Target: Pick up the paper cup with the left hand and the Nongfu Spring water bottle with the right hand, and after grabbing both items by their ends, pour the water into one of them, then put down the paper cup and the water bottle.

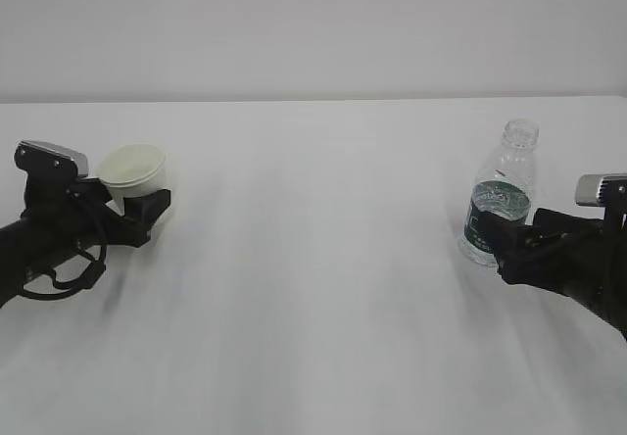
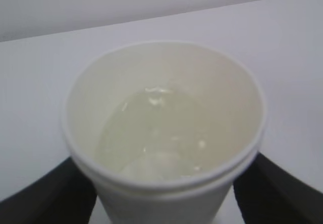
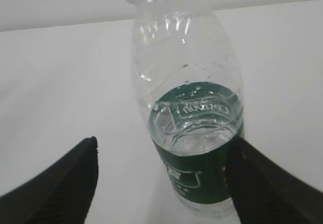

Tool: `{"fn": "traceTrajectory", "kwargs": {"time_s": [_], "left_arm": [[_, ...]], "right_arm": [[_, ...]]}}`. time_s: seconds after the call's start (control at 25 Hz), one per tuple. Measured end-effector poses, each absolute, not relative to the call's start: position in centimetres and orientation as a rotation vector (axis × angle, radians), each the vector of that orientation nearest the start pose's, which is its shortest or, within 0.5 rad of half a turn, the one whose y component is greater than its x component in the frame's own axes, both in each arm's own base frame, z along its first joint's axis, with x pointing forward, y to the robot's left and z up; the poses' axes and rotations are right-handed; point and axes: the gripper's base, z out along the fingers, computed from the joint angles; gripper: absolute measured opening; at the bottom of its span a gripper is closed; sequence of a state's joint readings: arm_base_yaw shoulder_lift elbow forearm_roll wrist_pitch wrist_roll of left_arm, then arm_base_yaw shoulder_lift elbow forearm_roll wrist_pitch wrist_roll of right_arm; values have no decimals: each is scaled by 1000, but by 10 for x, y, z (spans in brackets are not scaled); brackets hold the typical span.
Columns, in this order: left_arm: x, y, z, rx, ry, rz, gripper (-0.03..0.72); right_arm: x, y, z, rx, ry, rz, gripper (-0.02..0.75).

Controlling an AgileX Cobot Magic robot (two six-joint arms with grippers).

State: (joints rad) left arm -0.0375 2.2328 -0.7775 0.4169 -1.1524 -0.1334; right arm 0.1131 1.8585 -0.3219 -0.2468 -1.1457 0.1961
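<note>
The water bottle's (image 3: 189,128) green label (image 3: 199,181) bears white lettering, seemingly too blurred to read.

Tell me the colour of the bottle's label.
Dark green with white lettering on the bottle; right wrist view shows it best.

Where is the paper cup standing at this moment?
In the exterior view the paper cup is at the far left of the white table, between the fingers of the left claw, far from the water bottle on the right.

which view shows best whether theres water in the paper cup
The left wrist view: it looks down into the paper cup and shows clear water pooled inside. The exterior view shows only its rim and side; the right wrist view misses it.
</note>
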Motion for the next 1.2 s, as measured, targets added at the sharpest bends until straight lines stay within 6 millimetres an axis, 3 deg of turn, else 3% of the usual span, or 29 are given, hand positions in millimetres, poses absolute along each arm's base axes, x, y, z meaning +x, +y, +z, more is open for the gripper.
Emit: {"fn": "traceTrajectory", "kwargs": {"time_s": [0.28, 0.56, 1.2], "left_arm": [[356, -47, 60, 345, 1783, -342, 582], [356, -48, 60, 347, 1783, -343, 685], [346, -48, 54, 352, 1818, -354, 690]], "right_arm": [[250, 49, 109, -171, 1886, 354, 588], [250, 49, 109, -171, 1886, 354, 588], [250, 49, 109, -170, 1886, 355, 588]]}}
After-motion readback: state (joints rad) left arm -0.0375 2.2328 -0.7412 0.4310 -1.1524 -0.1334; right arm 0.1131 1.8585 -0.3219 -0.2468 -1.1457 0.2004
